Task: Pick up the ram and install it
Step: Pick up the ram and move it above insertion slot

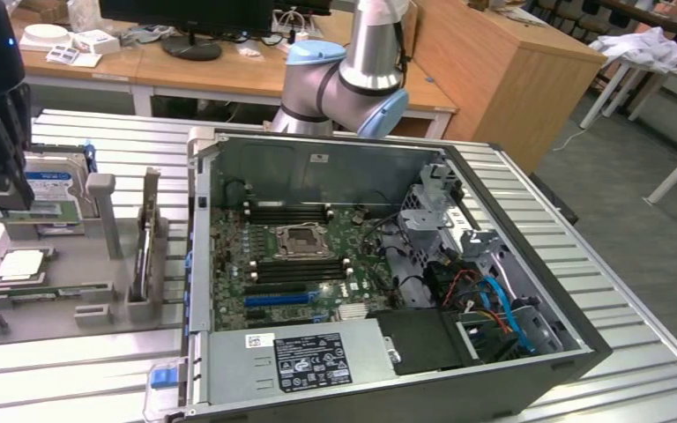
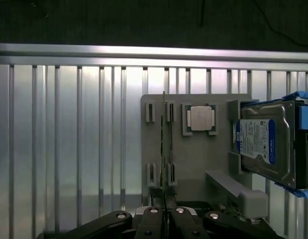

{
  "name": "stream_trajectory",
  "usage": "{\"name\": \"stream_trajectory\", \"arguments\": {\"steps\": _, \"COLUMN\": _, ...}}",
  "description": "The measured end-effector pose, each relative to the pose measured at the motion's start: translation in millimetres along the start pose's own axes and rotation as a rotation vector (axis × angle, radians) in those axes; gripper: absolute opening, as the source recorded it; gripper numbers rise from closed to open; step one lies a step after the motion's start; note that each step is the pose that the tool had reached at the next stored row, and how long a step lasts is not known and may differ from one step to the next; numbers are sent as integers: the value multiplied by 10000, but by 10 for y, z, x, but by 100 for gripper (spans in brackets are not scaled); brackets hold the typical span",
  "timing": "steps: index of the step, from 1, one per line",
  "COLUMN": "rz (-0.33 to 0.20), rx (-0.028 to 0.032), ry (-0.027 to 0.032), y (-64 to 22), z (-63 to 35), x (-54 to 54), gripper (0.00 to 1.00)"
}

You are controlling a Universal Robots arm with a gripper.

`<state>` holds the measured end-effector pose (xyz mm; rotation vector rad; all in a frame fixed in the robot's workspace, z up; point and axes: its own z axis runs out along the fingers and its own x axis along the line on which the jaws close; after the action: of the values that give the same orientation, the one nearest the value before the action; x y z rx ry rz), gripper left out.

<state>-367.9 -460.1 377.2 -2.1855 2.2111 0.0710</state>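
Observation:
The ram (image 2: 164, 149) is a long, thin green stick seen edge-on, running out from between my fingers over the grey parts tray (image 2: 193, 164). My gripper (image 2: 164, 211) is shut on it. In the exterior view the gripper (image 1: 7, 201) hangs at the left over the tray (image 1: 74, 264), with the green ram (image 1: 45, 212) level beneath its fingers. It is well to the exterior view's left of the open computer case (image 1: 550, 291). The motherboard (image 1: 297, 256) lies flat inside the case, with dark memory slots (image 1: 297, 214) beside the CPU socket (image 1: 303, 240).
The tray carries a silver hard drive with a blue label (image 2: 265, 142), a square silver CPU chip (image 2: 201, 118) and a thin upright plate (image 1: 151, 238). The ribbed metal table (image 2: 69, 149) surrounds it. The arm's base (image 1: 345, 79) stands behind the case, and cables (image 1: 492, 304) fill the case's right side.

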Motion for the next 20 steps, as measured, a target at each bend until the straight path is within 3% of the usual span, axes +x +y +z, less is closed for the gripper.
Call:
{"name": "stream_trajectory", "arguments": {"steps": 9, "rz": 2, "rx": 0, "ry": -2, "y": -1, "z": -98, "x": -5, "gripper": 12}}
{"name": "stream_trajectory", "arguments": {"steps": 15, "rz": 2, "rx": 0, "ry": -1, "y": -2, "z": -104, "x": -6, "gripper": 12}}
{"name": "stream_trajectory", "arguments": {"steps": 20, "rz": 3, "rx": -1, "ry": 0, "y": -78, "z": -105, "x": -7, "gripper": 12}}
